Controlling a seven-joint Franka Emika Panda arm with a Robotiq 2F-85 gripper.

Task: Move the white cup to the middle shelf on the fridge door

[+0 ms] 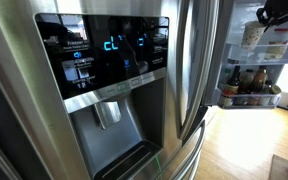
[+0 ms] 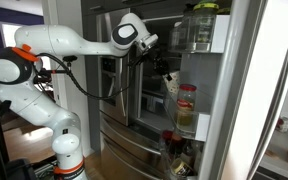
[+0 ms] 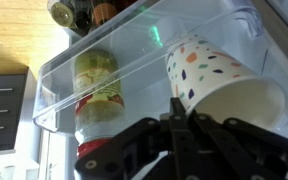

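Observation:
The white cup (image 3: 222,82), paper with small coloured dots, hangs from my gripper with its open mouth toward the wrist camera. It is at a clear door bin (image 3: 69,80) of the fridge door (image 2: 212,70). My gripper (image 3: 179,112) is shut on the cup's rim, one finger at the near edge of the mouth. In an exterior view the gripper (image 2: 162,68) reaches into the door bins with the cup (image 2: 172,86) at its tip. In an exterior view the gripper (image 1: 278,14) is high at the door's upper bins.
A jar with a green and yellow label (image 3: 96,82) shows through the bin wall. A bin of brown sauce bottles (image 1: 249,90) sits lower on the door. A red-lidded jar (image 2: 187,105) stands in a door bin. The steel dispenser door (image 1: 104,60) is closed.

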